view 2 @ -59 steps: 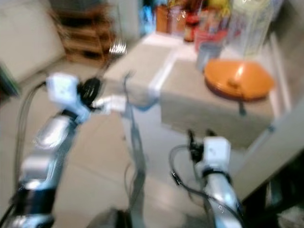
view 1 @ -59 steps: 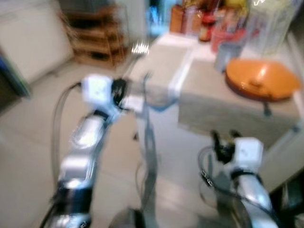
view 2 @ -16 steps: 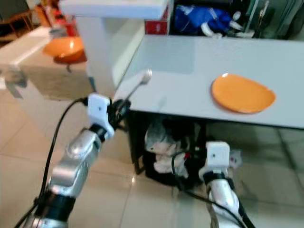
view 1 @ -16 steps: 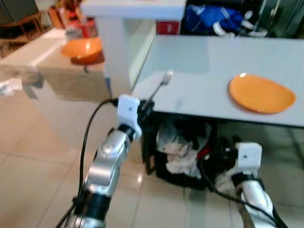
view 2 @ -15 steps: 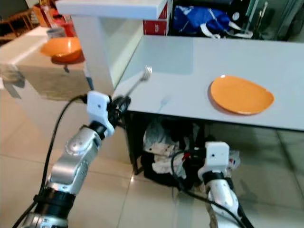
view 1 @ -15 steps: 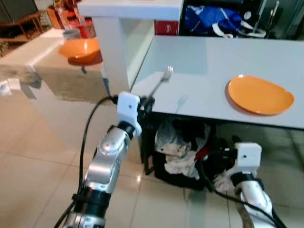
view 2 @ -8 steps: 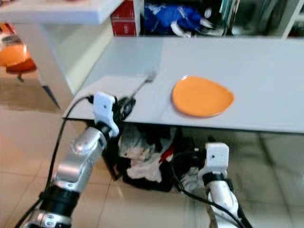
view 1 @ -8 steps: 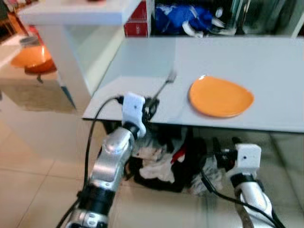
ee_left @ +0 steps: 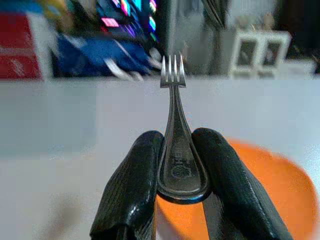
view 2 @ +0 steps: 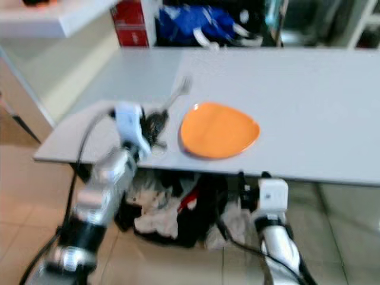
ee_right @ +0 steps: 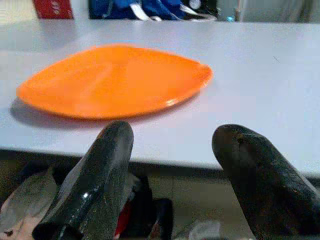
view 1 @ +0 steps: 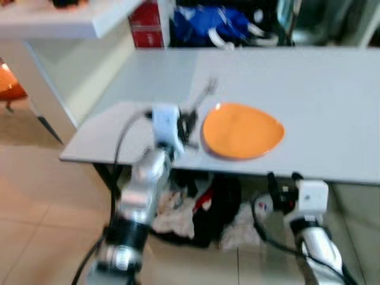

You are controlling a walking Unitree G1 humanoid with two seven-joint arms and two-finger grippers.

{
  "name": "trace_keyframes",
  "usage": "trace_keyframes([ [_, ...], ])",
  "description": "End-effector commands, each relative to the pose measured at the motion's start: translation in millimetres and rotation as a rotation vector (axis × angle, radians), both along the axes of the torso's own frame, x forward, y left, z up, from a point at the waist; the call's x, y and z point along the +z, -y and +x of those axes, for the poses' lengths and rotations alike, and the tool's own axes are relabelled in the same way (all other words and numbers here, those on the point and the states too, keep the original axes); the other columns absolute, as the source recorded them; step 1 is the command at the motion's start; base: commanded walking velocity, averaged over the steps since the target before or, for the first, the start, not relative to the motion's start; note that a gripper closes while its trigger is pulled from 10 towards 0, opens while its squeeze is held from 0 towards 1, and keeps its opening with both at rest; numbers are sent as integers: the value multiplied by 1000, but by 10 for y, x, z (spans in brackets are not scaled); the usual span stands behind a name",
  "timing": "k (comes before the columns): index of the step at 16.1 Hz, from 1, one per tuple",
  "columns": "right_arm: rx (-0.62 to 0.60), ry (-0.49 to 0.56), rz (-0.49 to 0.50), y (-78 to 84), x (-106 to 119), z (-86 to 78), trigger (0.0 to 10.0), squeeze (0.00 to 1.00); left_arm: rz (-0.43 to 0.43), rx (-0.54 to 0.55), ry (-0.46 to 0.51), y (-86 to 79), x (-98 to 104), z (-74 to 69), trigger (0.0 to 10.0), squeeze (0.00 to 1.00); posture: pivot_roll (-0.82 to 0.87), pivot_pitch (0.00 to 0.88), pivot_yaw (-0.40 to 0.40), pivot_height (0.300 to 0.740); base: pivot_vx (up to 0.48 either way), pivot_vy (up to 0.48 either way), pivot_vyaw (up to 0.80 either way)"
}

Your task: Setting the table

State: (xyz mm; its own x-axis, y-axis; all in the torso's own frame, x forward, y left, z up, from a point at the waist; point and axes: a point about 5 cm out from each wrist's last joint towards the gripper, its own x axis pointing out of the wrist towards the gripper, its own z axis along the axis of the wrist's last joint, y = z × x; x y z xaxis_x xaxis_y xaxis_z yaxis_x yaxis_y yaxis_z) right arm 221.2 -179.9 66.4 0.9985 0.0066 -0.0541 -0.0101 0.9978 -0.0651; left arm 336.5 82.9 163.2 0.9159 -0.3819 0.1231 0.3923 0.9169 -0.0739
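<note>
Far left: a white shelf [view 1: 65,21] sits higher than the grey table [view 1: 332,107], which spans most of the head views. Both head views are somewhat blurred.

Left gripper [view 1: 189,123] is raised over the table's near left part, just left of the orange plate [view 1: 242,130]. Its two black fingers [ee_left: 131,190] are clamped on the handle of a metal fork [ee_left: 173,145]. Fork points up and away from the robot, tines toward the table's far side. In the left wrist view the tines are clear of any surface and the plate's rim lies behind and below the fingers. Whether the fork handle touches the table cannot be judged from the blurred head views.

The plate lies flat on the table near its front edge, roughly centre.

Right gripper [view 1: 282,181] is held low, in front of the table's front edge and below the plate's right side. In the right wrist view its fingers [ee_right: 95,180] stand well apart with nothing between them, looking across the tabletop at the plate.

Under the table: a heap of crumpled cloth and dark items [view 1: 196,208] on the tiled floor [view 1: 35,202]. Behind the table's far edge: a blue bundle [view 1: 205,27] and a red box [view 1: 145,27].
</note>
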Motion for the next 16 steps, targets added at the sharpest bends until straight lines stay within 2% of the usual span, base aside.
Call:
trace_keyframes([
  [1, 25, 5, 12, -79, 14, 7, 10000, 0, -6, 61, -44, -153, -94, 21, 0, 0, -88, 11, 70, 740, 0, 0, 0],
  [5, 23, 6, 13, -75, 21, 2, 10000, 0, 17, 82, -25, -112, -43, 78, 0, 0, -99, 17, 72, 740, 0, 0, 0],
  [8, 20, 6, 13, -72, 27, -4, 10000, 0, 35, 115, -56, -151, -124, 91, 0, 0, -99, 20, 68, 740, 0, 0, 0],
  [9, 23, 9, 14, -79, 40, -8, 10000, 0, 41, 140, -98, -178, -206, 127, 0, 0, -99, 23, 64, 740, 0, 0, 0],
  [10, 45, 26, 24, -98, 115, -16, 10000, 0, 32, 152, -149, -179, -293, 180, 0, 0, -102, 26, 63, 740, 0, 0, 0],
  [14, 143, 48, 28, -105, 341, -75, 10000, 0, 26, 189, -221, -133, -382, 314, 0, 0, -136, 41, 57, 740, 0, 0, 0],
  [16, 184, 53, -4, -18, 458, -99, 10000, 0, 10, 178, -236, 14, -373, 373, 0, 0, -171, 51, 45, 740, 0, 0, 0],
])
